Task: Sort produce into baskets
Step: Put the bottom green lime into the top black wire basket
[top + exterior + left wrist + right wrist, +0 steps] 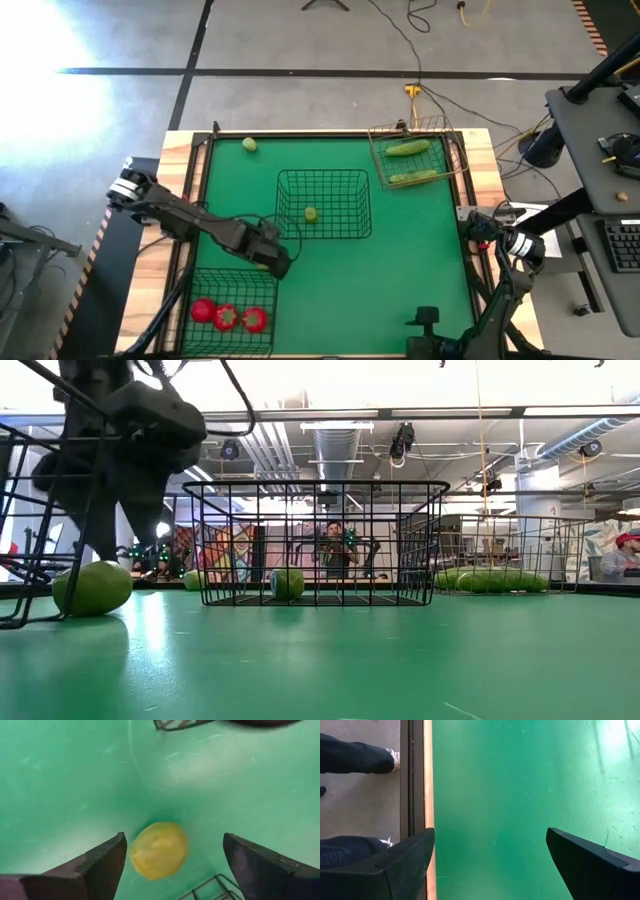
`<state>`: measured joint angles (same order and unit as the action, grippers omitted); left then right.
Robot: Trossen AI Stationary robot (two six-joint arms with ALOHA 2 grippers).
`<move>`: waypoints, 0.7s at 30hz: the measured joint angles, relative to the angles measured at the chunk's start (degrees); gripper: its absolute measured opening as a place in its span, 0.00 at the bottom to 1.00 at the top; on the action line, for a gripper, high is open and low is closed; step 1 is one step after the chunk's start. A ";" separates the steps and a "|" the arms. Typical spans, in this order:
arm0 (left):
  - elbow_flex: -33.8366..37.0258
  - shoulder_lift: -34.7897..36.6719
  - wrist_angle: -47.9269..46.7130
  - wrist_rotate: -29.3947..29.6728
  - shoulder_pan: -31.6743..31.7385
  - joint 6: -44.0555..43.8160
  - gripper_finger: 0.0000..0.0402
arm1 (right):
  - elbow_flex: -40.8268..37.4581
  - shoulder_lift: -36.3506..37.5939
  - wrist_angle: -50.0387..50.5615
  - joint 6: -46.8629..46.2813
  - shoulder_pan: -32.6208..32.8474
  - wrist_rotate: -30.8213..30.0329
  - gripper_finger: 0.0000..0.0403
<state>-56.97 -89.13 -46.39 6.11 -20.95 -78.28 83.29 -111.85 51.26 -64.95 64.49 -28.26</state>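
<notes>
With jaws apart, left gripper (pixel 172 865) straddles the yellow-green fruit (pixel 159 850) at frame bottom centre, off toward one finger

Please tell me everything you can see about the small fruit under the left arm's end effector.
The fruit is small, round and pale yellow-green, with a smooth, slightly dimpled skin. It lies on the green table, just outside the corner of the dark basket holding three tomatoes. The left end effector is above it, fingers open on either side, not touching it.
</notes>
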 joint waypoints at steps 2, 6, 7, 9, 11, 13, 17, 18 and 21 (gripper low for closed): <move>2.82 1.90 2.70 0.05 0.00 -1.15 0.77 | -0.02 0.00 -0.02 -0.02 0.00 -0.02 0.93; 6.17 5.23 3.93 1.93 0.00 -3.26 0.77 | -0.04 0.00 -0.01 -0.13 0.00 -0.01 0.93; 6.67 6.06 4.40 2.24 0.00 -3.21 0.77 | -0.04 0.00 0.01 -0.24 0.00 0.01 0.93; 7.60 7.81 6.64 2.89 0.02 -2.68 0.77 | -0.04 0.00 0.03 -0.28 0.00 -0.01 0.93; 8.87 9.40 8.83 2.96 0.03 -1.87 0.77 | -0.04 0.00 0.07 -0.37 -0.02 -0.02 0.93; 9.98 10.94 9.84 3.44 0.17 -1.94 0.77 | -0.04 0.00 0.09 -0.58 -0.06 -0.18 0.93; 11.83 13.14 10.99 3.87 0.22 -3.53 0.77 | -0.04 0.00 0.10 -0.66 -0.13 -0.21 0.93; 12.23 13.34 10.91 3.87 0.22 -3.78 0.77 | -0.04 0.00 0.13 -0.66 -0.13 -0.21 0.93; 13.05 14.32 10.82 3.58 0.31 -4.90 0.77 | -0.04 0.00 0.22 -0.66 -0.13 -0.21 0.93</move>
<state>-43.92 -74.81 -35.57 9.69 -20.64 -83.19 83.24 -111.85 51.48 -65.60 64.36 -28.47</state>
